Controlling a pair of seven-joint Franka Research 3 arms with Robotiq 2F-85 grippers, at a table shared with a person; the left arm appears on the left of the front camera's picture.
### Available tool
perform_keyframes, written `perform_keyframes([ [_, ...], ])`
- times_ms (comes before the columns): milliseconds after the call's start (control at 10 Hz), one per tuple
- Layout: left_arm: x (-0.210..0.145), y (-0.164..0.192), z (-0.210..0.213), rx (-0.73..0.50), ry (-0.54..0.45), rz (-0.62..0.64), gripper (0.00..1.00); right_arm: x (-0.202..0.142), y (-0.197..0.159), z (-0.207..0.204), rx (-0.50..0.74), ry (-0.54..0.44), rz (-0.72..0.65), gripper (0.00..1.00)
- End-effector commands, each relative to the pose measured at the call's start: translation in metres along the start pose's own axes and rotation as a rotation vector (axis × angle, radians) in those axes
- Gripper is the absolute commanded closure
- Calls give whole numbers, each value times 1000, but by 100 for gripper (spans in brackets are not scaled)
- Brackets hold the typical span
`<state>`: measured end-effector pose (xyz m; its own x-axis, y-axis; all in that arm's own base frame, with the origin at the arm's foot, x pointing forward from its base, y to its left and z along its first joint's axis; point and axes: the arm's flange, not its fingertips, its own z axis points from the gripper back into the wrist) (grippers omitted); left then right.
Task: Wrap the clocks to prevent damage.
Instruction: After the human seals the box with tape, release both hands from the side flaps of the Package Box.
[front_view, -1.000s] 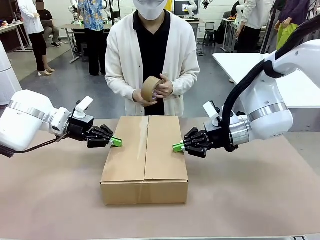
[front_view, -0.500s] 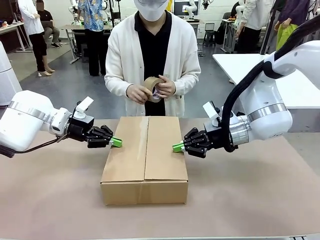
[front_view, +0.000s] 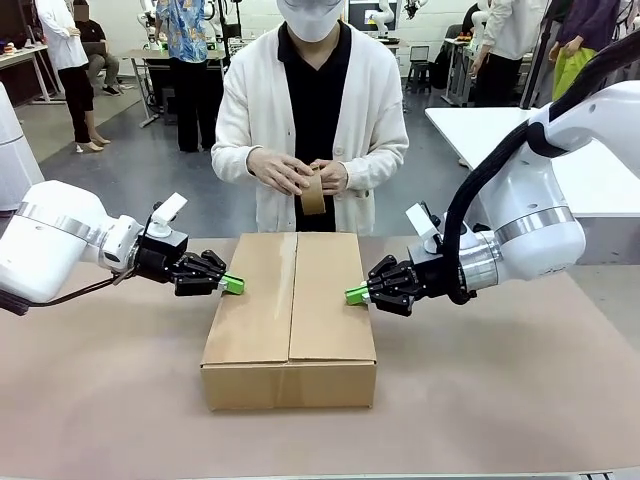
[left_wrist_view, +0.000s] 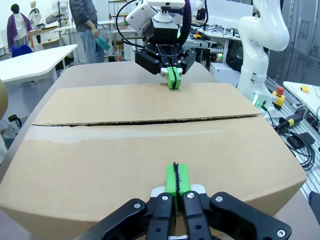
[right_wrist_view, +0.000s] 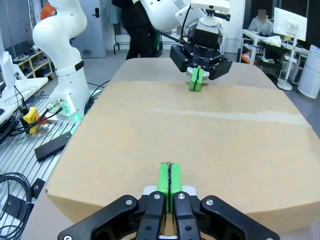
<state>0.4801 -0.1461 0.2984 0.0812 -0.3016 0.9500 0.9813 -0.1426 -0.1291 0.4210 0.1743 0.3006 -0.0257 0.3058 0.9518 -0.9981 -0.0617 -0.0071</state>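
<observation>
Cardboard box (front_view: 290, 300) between shut left hand (front_view: 232, 284), right hand (front_view: 356, 294).

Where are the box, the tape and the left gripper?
Closed brown cardboard box (front_view: 255, 320): front view, on its left top flap.
Brown roll of packing tape (front_view: 314, 198): front view, on its outer band.
Left gripper (front_view: 236, 285): front view, at its green tips, jaws shut.
</observation>
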Motion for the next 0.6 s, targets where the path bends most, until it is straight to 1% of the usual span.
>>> perform_keyframes([
  [0,-3,1,-2,4,2,4,95,-3,0,-1,-1,2,-5,96],
  [500,-3,1,-2,4,2,4,95,-3,0,-1,-1,2,-5,96],
])
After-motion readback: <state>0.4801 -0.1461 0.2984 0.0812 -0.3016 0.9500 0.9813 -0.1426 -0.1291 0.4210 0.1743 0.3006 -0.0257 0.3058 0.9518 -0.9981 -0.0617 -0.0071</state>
